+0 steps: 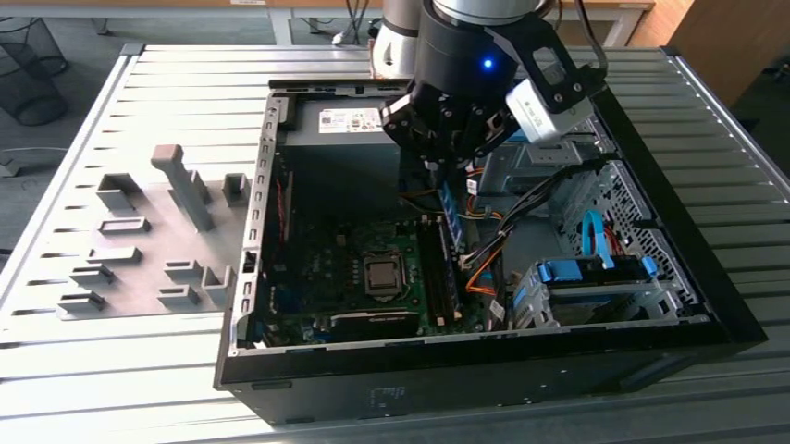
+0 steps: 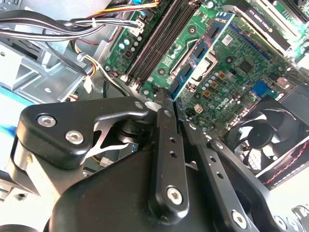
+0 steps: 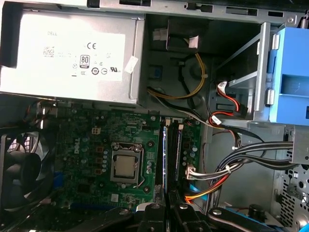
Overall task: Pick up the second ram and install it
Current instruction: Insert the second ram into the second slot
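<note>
My gripper hangs inside the open black computer case, shut on the second ram. The ram is a narrow green-blue stick that hangs down from the fingers, its lower end just above the motherboard. It sits over the black memory slots beside the processor socket. In the second wrist view the closed fingers pinch the ram, which points at the board. The first wrist view shows the ram edge-on, lined up along the memory slots.
A grey holder plate with pale blocks lies on the slatted table at the exterior view's left of the case. Inside the case are the power supply, a cooling fan, bundled cables and a blue drive cage.
</note>
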`<state>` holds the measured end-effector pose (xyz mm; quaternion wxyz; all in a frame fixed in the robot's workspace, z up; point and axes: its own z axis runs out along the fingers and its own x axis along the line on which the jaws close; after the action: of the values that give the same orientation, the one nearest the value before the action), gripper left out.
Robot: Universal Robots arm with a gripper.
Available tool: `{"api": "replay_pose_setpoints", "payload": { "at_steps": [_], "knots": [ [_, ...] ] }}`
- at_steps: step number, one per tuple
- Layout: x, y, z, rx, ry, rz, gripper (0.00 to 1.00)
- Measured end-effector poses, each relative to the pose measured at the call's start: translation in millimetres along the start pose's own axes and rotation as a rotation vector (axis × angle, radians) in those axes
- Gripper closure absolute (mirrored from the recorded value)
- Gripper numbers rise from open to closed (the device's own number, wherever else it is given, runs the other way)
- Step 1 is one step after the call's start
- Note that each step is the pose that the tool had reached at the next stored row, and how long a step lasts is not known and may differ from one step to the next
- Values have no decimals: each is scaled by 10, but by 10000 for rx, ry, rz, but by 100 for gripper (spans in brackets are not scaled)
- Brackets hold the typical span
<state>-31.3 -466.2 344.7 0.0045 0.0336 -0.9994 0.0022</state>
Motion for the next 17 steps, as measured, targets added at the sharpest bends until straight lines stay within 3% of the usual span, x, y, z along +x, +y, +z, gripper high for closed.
{"api": "replay_pose_setpoints", "payload": {
  "at_steps": [17],
  "knots": [
    [-1,0,57,0,0,0,86]
  ]
}}
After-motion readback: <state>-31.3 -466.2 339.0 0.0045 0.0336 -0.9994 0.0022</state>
